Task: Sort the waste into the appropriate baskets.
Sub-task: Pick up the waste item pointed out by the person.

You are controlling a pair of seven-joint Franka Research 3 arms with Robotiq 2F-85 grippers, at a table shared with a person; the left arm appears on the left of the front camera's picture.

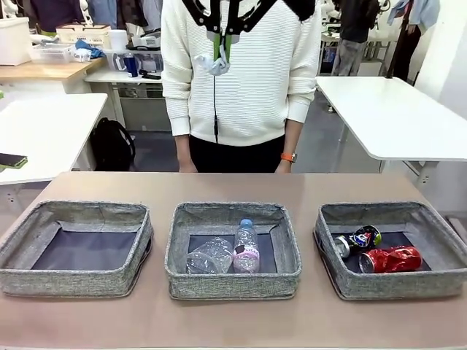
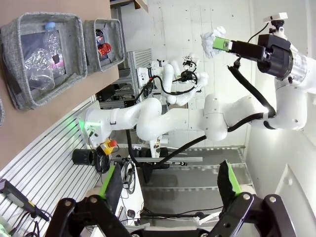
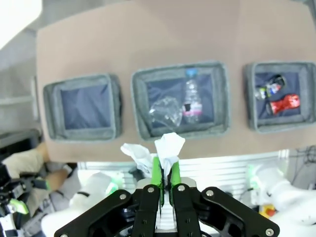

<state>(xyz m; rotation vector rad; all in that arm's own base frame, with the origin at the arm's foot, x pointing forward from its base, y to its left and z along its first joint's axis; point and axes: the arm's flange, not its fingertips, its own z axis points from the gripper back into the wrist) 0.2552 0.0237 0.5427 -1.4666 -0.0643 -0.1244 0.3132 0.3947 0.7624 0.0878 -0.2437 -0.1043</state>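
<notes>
Baskets [image 1: 79, 273] in a row on brown table [image 1: 233, 321]

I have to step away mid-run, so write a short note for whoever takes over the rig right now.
Right gripper: shut on the small white paper wad, held high above the table.
Left gripper: open, empty.
Done: crushed clear label-less bottle and clear bottle with pink label and blue cap lie in the middle grey woven-fabric basket; red can and dark blue can lie in the right basket.
Left: drop the wad, probably into the left basket.
</notes>
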